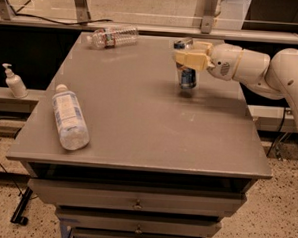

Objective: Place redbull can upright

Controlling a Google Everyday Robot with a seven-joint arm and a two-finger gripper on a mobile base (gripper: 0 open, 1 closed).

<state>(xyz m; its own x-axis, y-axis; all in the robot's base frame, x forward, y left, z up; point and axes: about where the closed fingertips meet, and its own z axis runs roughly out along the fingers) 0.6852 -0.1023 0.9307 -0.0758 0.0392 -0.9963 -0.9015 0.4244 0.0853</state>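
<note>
white arm (271, 72) reaches in from the right, gripper (188, 53) clamped on redbull can (187, 79)

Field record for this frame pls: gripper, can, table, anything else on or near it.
gripper: cream two-finger gripper, above the table's back right, shut on the can's top
can: slim blue-and-silver metal redbull can, upright, base at the tabletop; contact unclear
table: grey drawer cabinet
near bottle: large clear plastic bottle, lying at front left
far bottle: smaller clear plastic bottle, lying at back edge
off table: white pump bottle, upright on left ledge
</note>
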